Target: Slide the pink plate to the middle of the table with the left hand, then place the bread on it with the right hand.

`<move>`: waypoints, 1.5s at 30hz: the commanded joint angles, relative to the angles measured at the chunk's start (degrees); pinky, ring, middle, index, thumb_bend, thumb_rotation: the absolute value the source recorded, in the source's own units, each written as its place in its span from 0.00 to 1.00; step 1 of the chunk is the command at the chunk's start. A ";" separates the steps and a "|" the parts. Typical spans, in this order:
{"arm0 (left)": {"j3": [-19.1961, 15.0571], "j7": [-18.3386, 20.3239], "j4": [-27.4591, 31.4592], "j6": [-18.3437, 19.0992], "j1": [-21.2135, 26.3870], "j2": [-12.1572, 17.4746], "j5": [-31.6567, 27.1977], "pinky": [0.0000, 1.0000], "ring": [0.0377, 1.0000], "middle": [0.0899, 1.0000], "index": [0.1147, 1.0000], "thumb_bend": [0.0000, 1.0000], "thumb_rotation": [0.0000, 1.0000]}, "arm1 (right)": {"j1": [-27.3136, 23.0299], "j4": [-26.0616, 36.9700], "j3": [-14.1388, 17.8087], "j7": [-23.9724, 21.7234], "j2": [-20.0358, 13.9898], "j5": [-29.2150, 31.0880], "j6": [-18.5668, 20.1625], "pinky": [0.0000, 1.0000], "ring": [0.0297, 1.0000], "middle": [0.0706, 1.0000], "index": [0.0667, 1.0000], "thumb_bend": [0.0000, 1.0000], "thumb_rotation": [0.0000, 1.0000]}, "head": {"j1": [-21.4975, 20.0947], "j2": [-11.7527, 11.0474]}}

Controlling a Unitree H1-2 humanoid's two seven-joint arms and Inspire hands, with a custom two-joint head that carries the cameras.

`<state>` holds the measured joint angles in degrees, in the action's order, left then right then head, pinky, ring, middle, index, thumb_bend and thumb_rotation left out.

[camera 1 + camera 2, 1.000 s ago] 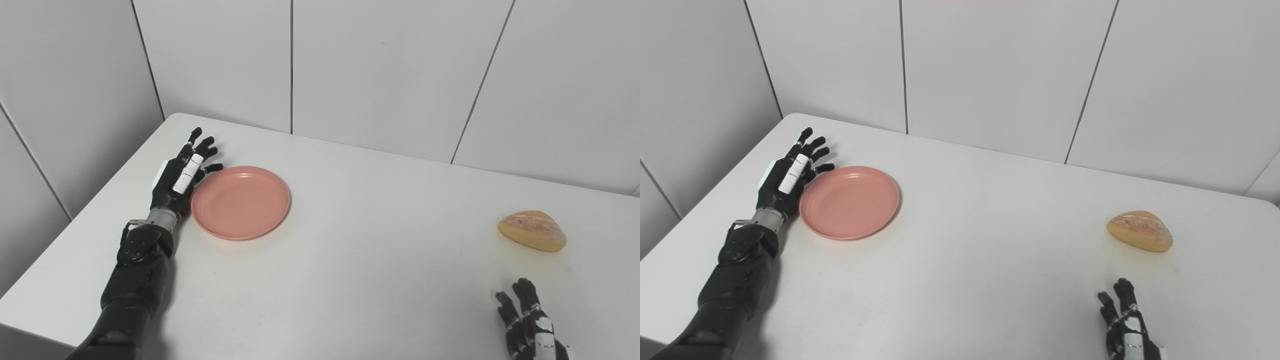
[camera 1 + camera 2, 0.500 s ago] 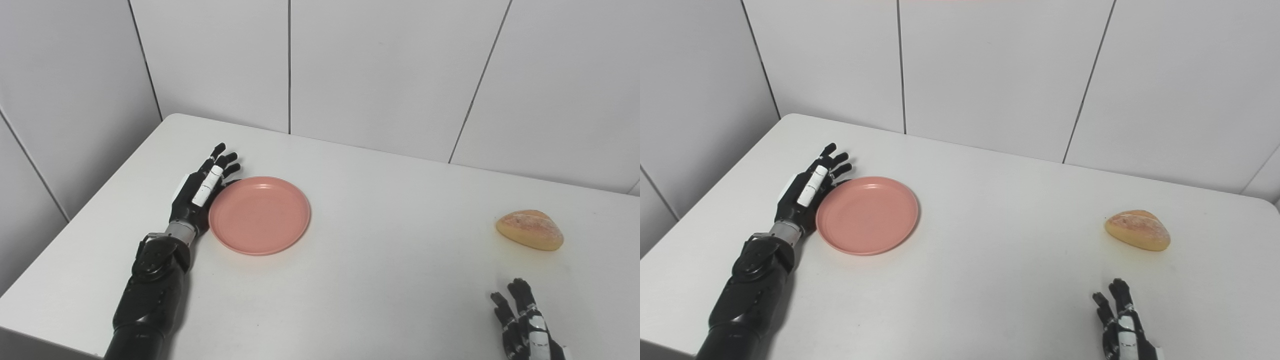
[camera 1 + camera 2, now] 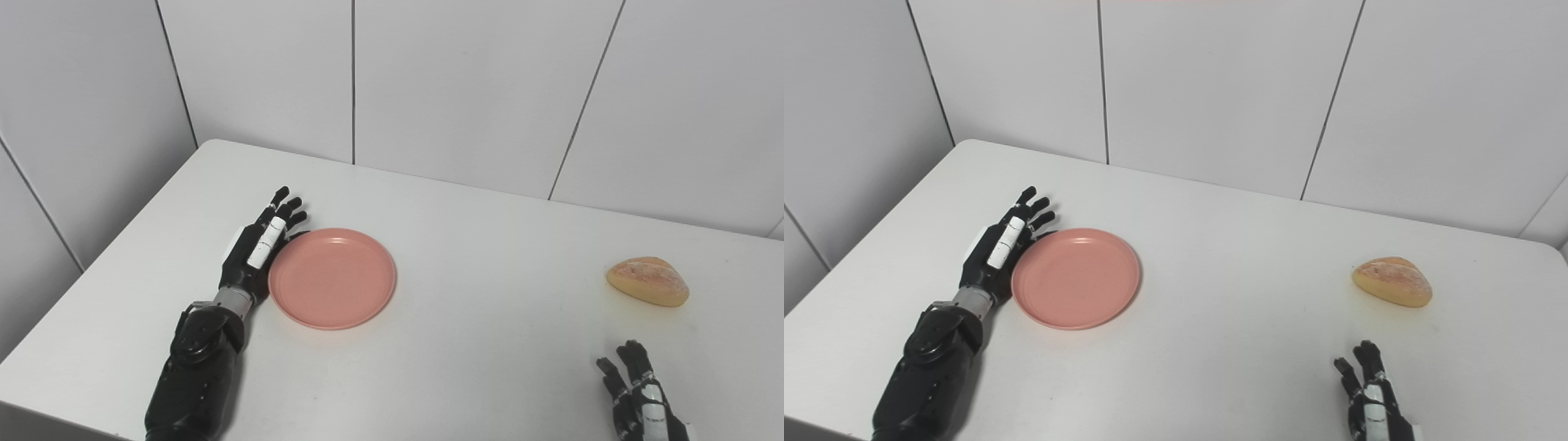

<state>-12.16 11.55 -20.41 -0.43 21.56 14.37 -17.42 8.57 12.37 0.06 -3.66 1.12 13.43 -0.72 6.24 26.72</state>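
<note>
White table (image 3: 465, 343) fills most of your view, its top running from the lower left edge up to a white tiled wall (image 3: 465, 79) across the upper half of the frame. Next in size, your left arm (image 3: 196, 361) comes up from the bottom left, black and jointed. Left of centre lies the pink plate (image 3: 332, 277), round and shallow, flat on the tabletop with nothing on it. Your left hand (image 3: 257, 251) stands on edge just beside it, palm side against the plate's left rim, fingers (image 3: 283, 202) stretched out straight and close together, pointing toward the upper right and holding nothing. At the right side of the frame, well apart from the plate, sits the bread (image 3: 648, 281), a small golden-brown roll resting on the table. Below it, at the bottom right corner, you see only the upper part of your right hand (image 3: 637, 398), fingers raised and slightly spread, empty, near the bread but not touching it.
</note>
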 commanded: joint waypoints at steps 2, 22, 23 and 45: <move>1.29 -1.70 1.74 1.16 -1.05 -1.93 1.51 0.77 0.92 0.94 0.95 0.93 0.71 | 0.41 0.74 -0.27 0.09 0.35 -0.26 1.05 0.98 0.89 0.94 0.92 0.78 0.82 | -0.58 0.25; 2.75 -8.42 2.58 0.00 -1.88 -7.01 7.15 0.86 0.91 0.94 0.98 0.97 0.74 | -0.25 0.87 -3.72 3.19 4.77 -5.65 1.71 0.92 0.84 0.90 0.87 0.79 0.78 | -13.97 3.54; 2.71 -8.27 2.43 -0.25 -1.83 -7.02 7.00 0.87 0.91 0.94 0.98 0.97 0.74 | -0.31 0.99 -4.03 3.42 5.13 -6.10 1.87 0.92 0.83 0.90 0.87 0.79 0.78 | -14.87 3.96; 4.47 -7.26 1.29 -0.15 -0.86 -9.65 5.05 0.85 0.91 0.90 0.94 1.00 0.74 | -2.03 -1.30 -7.66 4.63 8.10 -11.14 0.56 0.95 0.84 0.91 0.89 0.80 0.80 | -23.18 5.13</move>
<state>-8.31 3.65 -18.33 -1.97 21.23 6.16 -11.37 6.94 10.94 -6.62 1.39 8.40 2.62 0.33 -16.96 31.82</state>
